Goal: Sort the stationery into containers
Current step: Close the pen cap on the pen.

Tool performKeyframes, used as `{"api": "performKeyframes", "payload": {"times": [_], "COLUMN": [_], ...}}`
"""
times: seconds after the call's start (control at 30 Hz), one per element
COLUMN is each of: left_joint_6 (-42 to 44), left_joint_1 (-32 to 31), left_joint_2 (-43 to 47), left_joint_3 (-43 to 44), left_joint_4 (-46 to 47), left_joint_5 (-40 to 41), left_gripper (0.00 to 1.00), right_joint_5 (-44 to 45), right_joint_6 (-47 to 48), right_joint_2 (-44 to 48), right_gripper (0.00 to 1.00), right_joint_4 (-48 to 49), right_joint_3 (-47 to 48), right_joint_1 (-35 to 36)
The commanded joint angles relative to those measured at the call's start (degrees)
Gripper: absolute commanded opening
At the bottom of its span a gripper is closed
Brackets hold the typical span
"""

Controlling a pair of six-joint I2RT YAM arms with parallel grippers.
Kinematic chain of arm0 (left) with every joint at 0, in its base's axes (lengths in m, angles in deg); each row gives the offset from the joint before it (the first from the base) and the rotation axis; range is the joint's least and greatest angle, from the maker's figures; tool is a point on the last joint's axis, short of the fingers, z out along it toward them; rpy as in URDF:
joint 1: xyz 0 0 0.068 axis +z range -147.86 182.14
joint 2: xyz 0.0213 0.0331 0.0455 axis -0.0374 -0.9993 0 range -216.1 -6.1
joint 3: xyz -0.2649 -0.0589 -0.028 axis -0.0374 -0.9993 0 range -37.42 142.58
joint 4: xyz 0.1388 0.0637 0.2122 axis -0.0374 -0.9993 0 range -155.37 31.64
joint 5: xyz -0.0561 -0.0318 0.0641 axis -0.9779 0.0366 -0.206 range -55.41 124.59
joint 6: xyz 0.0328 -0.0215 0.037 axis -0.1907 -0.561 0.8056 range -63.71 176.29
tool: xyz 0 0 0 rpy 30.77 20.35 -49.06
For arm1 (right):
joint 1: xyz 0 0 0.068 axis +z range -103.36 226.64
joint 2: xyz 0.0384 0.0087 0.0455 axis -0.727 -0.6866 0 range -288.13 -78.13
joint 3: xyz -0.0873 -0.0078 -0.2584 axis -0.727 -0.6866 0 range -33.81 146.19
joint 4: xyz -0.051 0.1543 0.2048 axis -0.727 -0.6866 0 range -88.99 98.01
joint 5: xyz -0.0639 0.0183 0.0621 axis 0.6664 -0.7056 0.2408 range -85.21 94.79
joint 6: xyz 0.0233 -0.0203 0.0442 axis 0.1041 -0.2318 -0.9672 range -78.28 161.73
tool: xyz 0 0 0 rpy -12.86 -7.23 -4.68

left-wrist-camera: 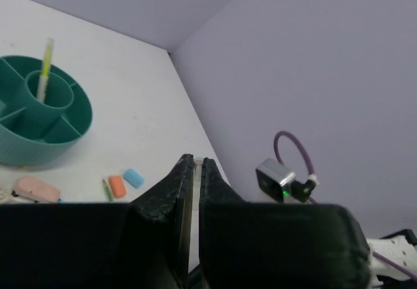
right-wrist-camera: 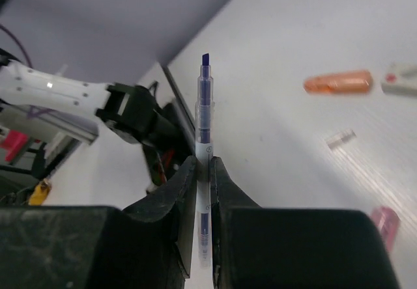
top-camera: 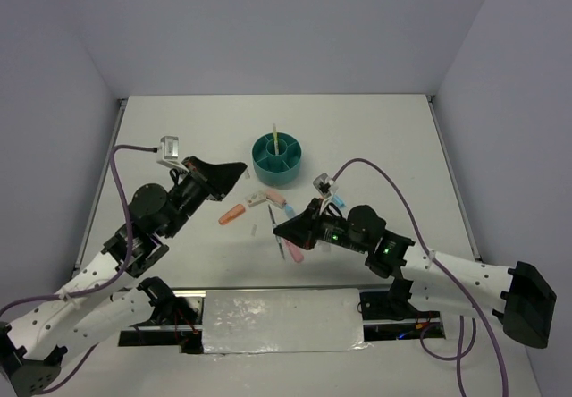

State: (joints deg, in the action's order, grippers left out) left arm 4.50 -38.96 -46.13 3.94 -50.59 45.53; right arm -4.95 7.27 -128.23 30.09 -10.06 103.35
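Note:
The round teal organizer (top-camera: 277, 158) stands at mid-table with a yellow pen (top-camera: 275, 138) upright in its central cup; it also shows in the left wrist view (left-wrist-camera: 39, 116). My left gripper (top-camera: 236, 171) hovers left of the organizer, shut on a short clear pen (left-wrist-camera: 195, 172) cap. My right gripper (top-camera: 279, 229) hovers over the loose items, shut on a purple pen with a clear barrel (right-wrist-camera: 204, 107). On the table lie an orange cap (top-camera: 231, 215), pink and white pieces (top-camera: 268, 198), a pink piece (top-camera: 293, 253), a blue piece (top-camera: 338, 202) and a clear clip (top-camera: 254, 231).
Grey walls close the table at the back and sides. The left wrist view shows a pink eraser (left-wrist-camera: 36, 189), orange eraser (left-wrist-camera: 117, 186), blue eraser (left-wrist-camera: 133, 178) and green pencil (left-wrist-camera: 105, 189) near the organizer. A foil-covered plate (top-camera: 281, 321) lies at the near edge between the arm bases.

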Motion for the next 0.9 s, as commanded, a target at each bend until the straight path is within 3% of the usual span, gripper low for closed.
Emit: {"api": "performKeyframes", "payload": {"times": [0.0, 0.87], "left_joint_6": [-2.61, -0.68], "left_joint_1": [-0.03, 0.06], "left_joint_2": [-1.37, -0.22], "left_joint_3": [0.12, 1.71], "left_joint_4": [5.85, 1.81], "left_joint_5": [-6.28, -9.00], "left_gripper": [0.00, 0.00], "right_joint_5": [-0.11, 1.91], "right_joint_6": [0.97, 5.45], "right_joint_2": [0.63, -6.76], "right_gripper": [0.00, 0.00], "right_joint_4": [10.53, 1.38], "right_joint_3": [4.20, 14.57], "right_joint_1": [1.39, 2.79]}}
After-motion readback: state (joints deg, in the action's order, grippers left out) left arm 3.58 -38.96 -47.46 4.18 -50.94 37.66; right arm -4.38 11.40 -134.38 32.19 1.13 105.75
